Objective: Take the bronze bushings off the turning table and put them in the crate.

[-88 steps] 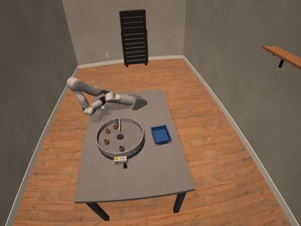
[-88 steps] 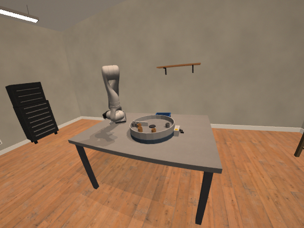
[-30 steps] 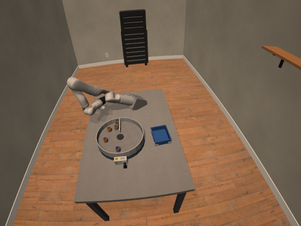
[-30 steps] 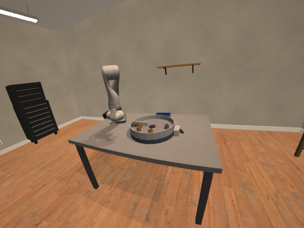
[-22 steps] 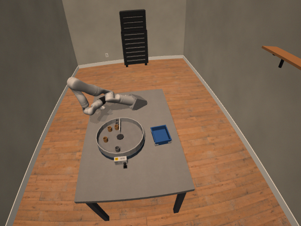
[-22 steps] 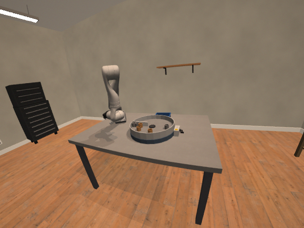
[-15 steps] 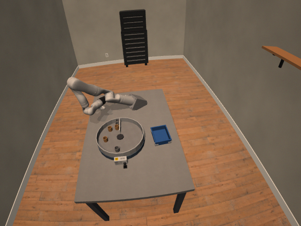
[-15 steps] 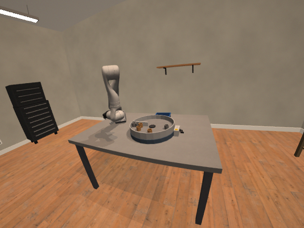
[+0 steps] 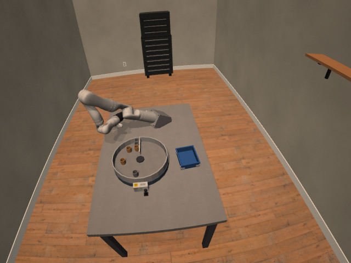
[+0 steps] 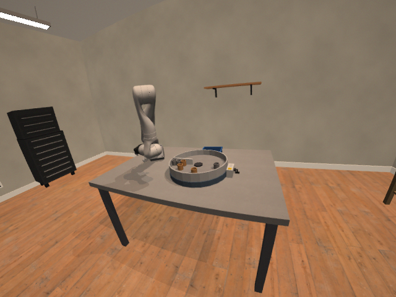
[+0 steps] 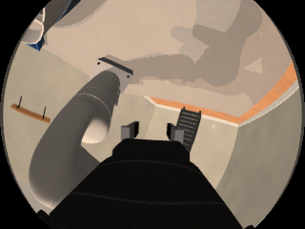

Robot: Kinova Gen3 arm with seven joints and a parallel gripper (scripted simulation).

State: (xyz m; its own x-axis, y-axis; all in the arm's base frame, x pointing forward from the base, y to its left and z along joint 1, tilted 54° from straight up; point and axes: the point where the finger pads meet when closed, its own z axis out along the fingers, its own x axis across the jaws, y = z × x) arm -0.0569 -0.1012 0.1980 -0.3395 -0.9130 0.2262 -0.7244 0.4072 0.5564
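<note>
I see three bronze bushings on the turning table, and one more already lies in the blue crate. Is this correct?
Not quite. The top view shows three bronze bushings on the turning table, but the blue crate holds no bushing yet.

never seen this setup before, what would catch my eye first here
The big round turning table in the middle of the grey table stands out, with three bronze bushings and two steel bushings standing inside its wall. Beside it to the right in the top view sits a blue crate, with nothing in it. The white arm is folded up at the table's far corner, its gripper open and holding nothing.
</note>
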